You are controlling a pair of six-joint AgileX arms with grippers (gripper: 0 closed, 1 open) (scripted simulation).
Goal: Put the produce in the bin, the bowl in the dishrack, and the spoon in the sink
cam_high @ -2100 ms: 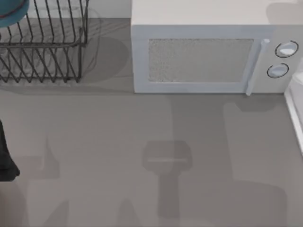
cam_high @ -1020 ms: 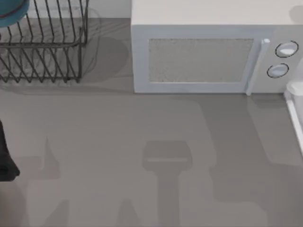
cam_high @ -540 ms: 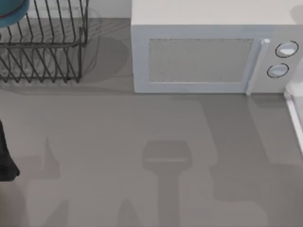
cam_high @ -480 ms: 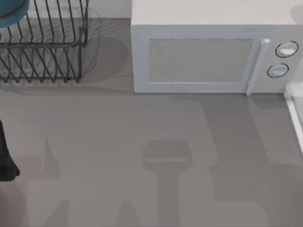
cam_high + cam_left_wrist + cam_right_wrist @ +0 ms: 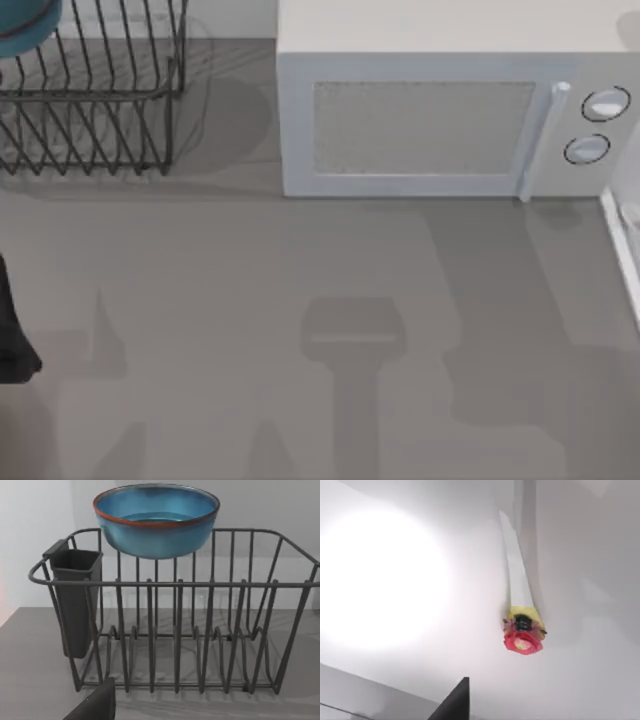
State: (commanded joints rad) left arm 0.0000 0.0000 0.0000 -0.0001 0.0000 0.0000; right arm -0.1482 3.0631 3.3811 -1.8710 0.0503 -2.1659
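At the top view's right edge, a pale form beside the microwave [image 5: 420, 120] is nearly withdrawn since a second ago, suggesting the spoon [image 5: 522, 625], seen lying in a white basin [image 5: 385, 580], is delivered, while the bowl [image 5: 156, 522] is perched on the dishrack [image 5: 175, 630], and the state of the left gripper [image 5: 95, 705] and right gripper [image 5: 456, 700] cannot be told.

No readable text anywhere — microwave [image 5: 445, 120] included (plain dials).

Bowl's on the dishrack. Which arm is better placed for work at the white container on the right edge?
Right, probably. Its wrist view looks onto a white surface holding a white-handled, red-tipped item, while the left arm sits at the table's left edge, facing the dishrack and bowl.
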